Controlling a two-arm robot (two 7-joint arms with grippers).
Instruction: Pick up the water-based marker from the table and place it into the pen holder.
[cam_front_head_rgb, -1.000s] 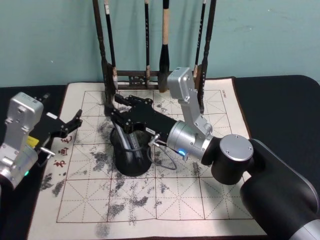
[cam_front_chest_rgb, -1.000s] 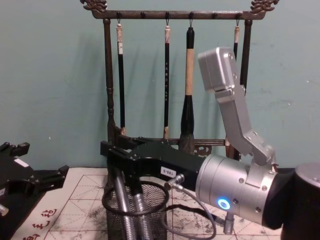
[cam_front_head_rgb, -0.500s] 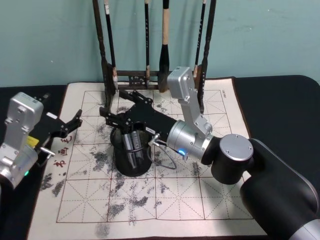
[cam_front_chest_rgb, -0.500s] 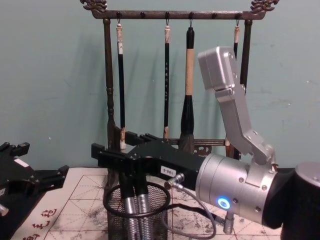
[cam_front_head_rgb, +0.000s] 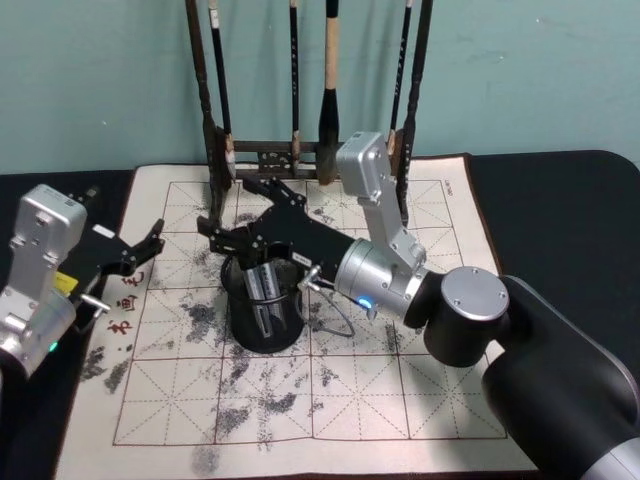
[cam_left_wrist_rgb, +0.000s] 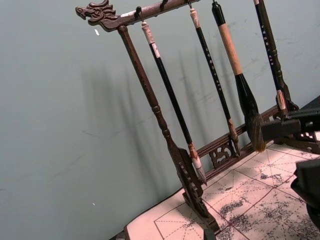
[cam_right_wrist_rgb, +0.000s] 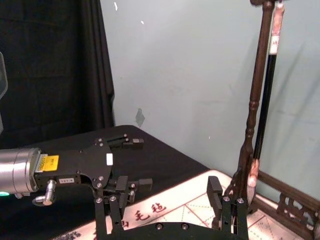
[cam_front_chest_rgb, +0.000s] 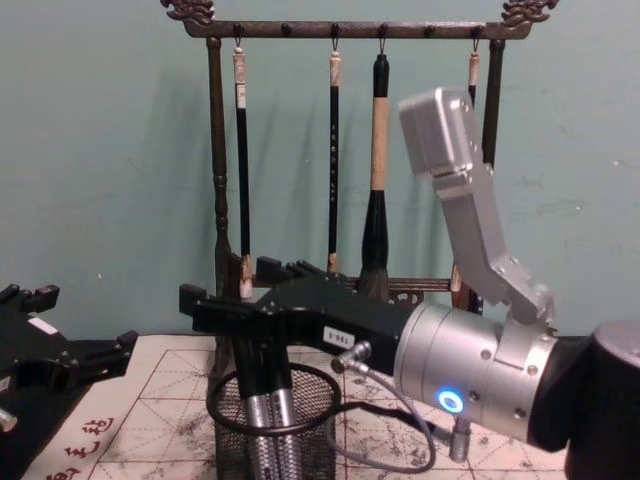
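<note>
Release over the cup: my right gripper (cam_front_head_rgb: 228, 210) has spread its fingers wide above the pen holder (cam_front_head_rgb: 265, 330), where a second ago they were drawn in on the tilted water-based marker (cam_front_head_rgb: 262, 285). The marker now stands free inside the holder beside another grey barrel, and the fingers hold nothing. I judge the placing done, with only the retreat remaining. My left gripper (cam_front_head_rgb: 148, 250) sits parked, fingers apart and empty, at the mat's (cam_front_head_rgb: 400, 400) left edge.

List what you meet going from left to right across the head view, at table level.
The left pincer, parked open → pen holder, with the open right pincer above it → round silver joint of the right arm → black tablecloth.
</note>
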